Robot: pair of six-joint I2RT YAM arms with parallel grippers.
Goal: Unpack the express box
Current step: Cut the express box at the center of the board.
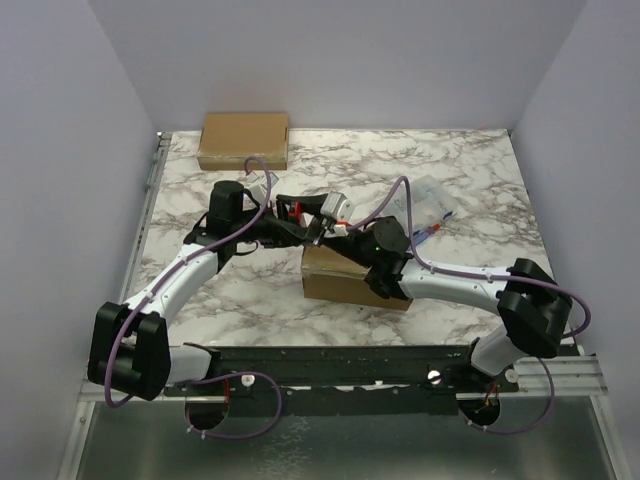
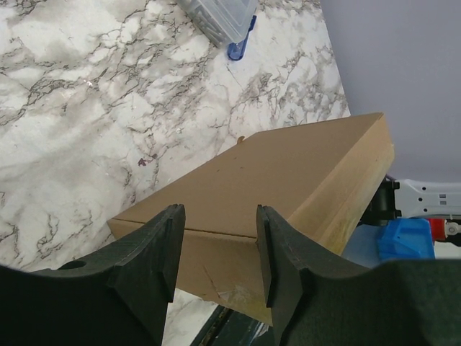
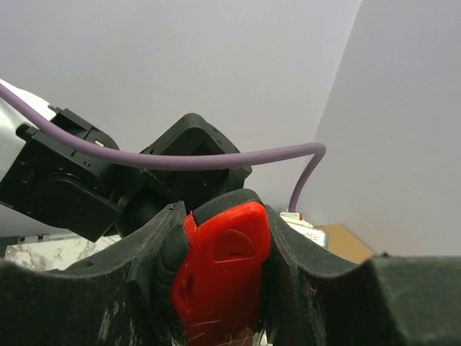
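The express box [image 1: 335,282] lies flat toward the front of the table [image 1: 250,290]. It is probably light and stiff, and best steadied by its edges. Above it the left gripper [image 2: 220,220] hangs spread and empty; the right gripper [image 3: 223,220] pinches a red tool [image 3: 220,274].

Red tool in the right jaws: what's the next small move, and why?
Probably lower the red tool onto the cardboard box: the jaws of the right gripper clamp it, the box looks closed, and the left gripper hovers open above it.

On my counter [image 1: 480,165], the express box [image 1: 335,280] lies near-centre; a second box [image 1: 244,140] sits far back-left, a packet [image 1: 432,195] back-right.
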